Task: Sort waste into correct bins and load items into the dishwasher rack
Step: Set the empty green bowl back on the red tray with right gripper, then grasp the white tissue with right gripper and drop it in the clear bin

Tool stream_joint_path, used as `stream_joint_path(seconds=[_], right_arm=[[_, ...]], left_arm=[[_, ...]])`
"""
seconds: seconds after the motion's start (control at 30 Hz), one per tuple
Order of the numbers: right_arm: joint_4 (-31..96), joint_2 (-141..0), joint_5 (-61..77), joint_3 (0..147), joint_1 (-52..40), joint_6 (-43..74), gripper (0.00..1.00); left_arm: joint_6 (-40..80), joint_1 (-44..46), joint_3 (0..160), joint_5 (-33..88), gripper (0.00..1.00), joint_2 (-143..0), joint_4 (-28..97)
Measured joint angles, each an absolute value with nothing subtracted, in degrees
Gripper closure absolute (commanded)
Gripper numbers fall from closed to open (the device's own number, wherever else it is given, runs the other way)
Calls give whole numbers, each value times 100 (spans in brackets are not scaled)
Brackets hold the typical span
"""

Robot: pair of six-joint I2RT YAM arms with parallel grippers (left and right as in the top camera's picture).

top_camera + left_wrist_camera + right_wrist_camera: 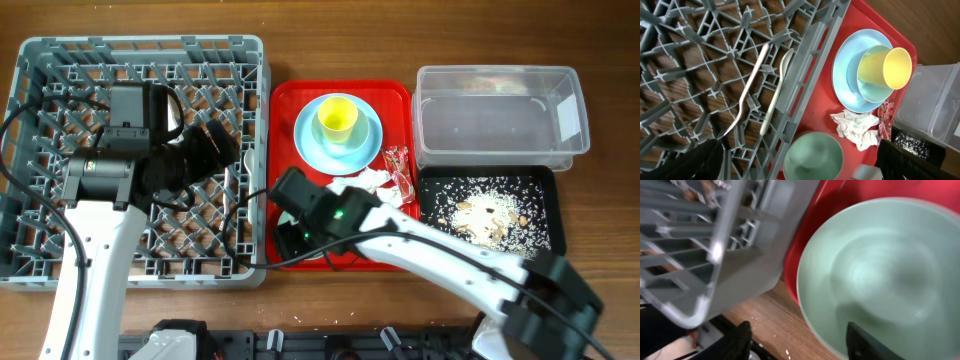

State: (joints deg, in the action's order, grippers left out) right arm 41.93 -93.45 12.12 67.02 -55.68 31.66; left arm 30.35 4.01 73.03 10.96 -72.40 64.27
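Right jaws sat spread astride mint-green bowl [880, 270] rim at red tray [285, 100] 7 o'clock, likely lining up a grasp. Left jaws hung released over dishwasher rack [140, 42].

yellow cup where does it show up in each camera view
overhead: yellow cup top centre, right of the rack.
left wrist: yellow cup upper right.
right wrist: not in it.
shared landmark: red tray, visible in all three views.
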Motion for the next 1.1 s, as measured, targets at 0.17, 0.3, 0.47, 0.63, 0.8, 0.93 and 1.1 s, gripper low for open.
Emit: stream_joint_path(seconds=[0.17, 0.3, 0.47, 0.63, 0.8, 0.93, 1.1], right_arm=[[5487, -7999, 333, 6895, -4567, 3522, 29], [5472, -8383, -440, 6584, -4115, 4265, 29], [5118, -9518, -956, 6396, -4115, 4692, 29], [4711, -10001, -1479, 6388, -4115, 4860, 29], [4565, -10097, -1662, 6388, -4104, 4998, 28], [4418, -10357, -1688, 6386, -4104, 5019, 24], [4331, -10667, -1684, 6381, -4104, 5030, 26]], left_arm=[[3037, 401, 7303, 1094, 0, -7240, 6427], [3037, 401, 7303, 1094, 0, -7240, 6425], [3037, 401, 7303, 1094, 0, -7240, 6427], [3037, 401, 7303, 1094, 0, -7240, 6427], [3037, 401, 7303, 1094, 0, -7240, 6427], [3037, 401, 7303, 1094, 0, -7240, 6427], [3037, 401, 7303, 1094, 0, -7240, 6427]])
